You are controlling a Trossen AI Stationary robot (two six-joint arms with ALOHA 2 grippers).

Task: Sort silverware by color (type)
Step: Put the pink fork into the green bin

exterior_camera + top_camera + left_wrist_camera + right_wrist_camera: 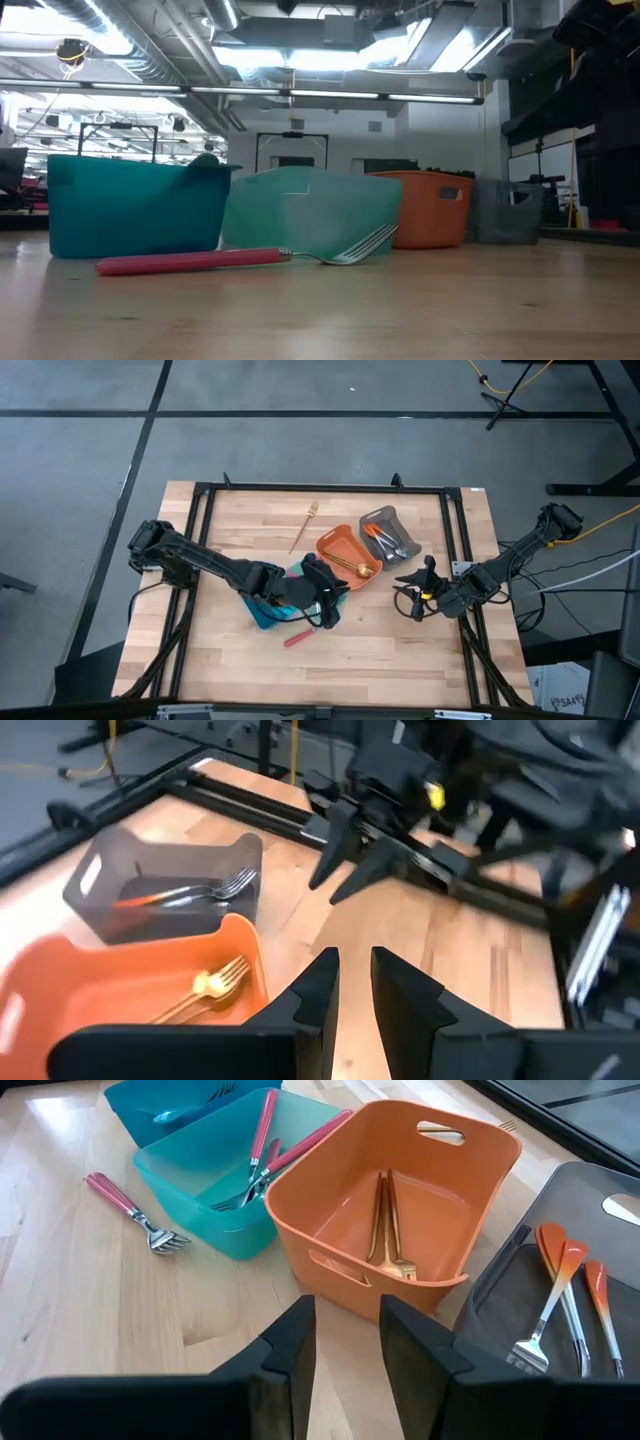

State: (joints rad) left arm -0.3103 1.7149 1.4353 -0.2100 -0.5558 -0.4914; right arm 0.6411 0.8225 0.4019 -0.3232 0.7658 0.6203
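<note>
While left fingers (352,982) narrow and empty, right fingers (345,1330) parted: pink-handled fork (130,1208), silver tines, flat on wood.

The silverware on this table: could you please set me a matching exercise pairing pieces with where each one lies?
Things:
1. red-handled fork
2. gold forks
3. orange-handled forks
4. lone gold fork

Places:
A. in the grey tray
B. on bare wood next to the teal tray
C. in the orange tray
D. on bare wood, beyond the trays

Pairs: 1-B, 2-C, 3-A, 4-D
</note>
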